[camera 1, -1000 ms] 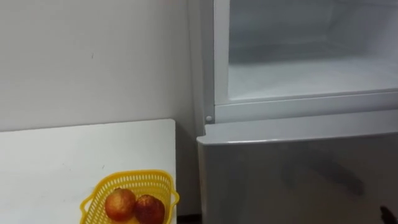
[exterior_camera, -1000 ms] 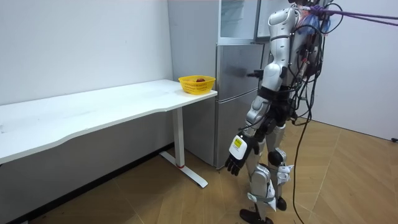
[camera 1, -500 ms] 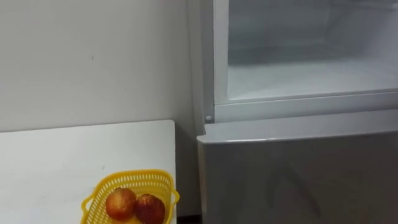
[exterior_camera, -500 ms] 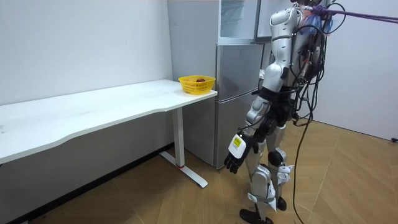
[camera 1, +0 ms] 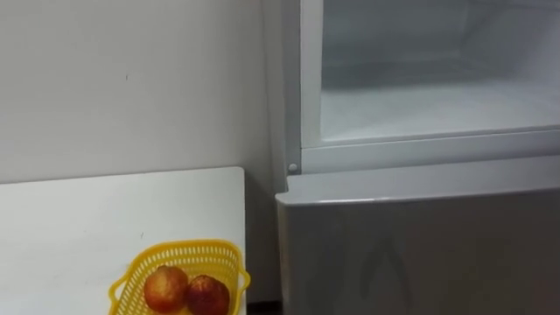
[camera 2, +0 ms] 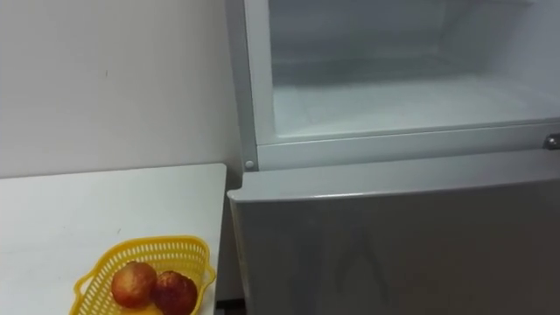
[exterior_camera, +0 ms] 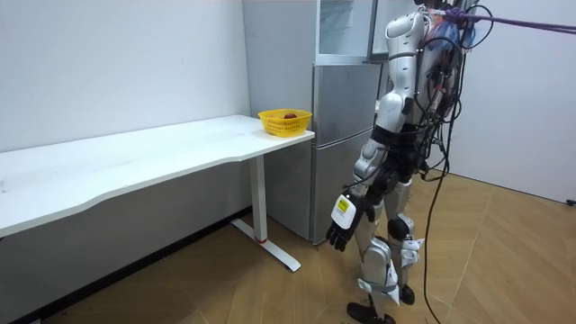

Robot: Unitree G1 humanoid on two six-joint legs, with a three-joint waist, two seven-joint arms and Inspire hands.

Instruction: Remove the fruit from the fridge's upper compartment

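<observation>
The upper fridge compartment [camera 1: 429, 105], across the upper right of the eye views, stands open, and the stretch of white shelf in sight is bare. Below it, the grey lower door [camera 1: 420, 254] is closed. The task's things appear to be the two reddish fruits [camera 1: 166, 289], which touch each other inside the yellow basket [camera 1: 188, 248] at the bottom left of the frame. The basket sits on the white table [camera 1: 87, 219] near the corner closest to the fridge. That spot is probably chosen because it is a short reach from the open compartment. In the room view the robot stands upright, close in front of the fridge [exterior_camera: 342, 117], right of centre. Its left hand [exterior_camera: 339, 236] hangs low beside its thigh, its fingers loose and pointing down with nothing in them, which reads as an arm at rest rather than one about to reach. With the shelf bare and the fruit in the basket, the retrieval looks largely done. What may remain is shutting the upper compartment.
</observation>
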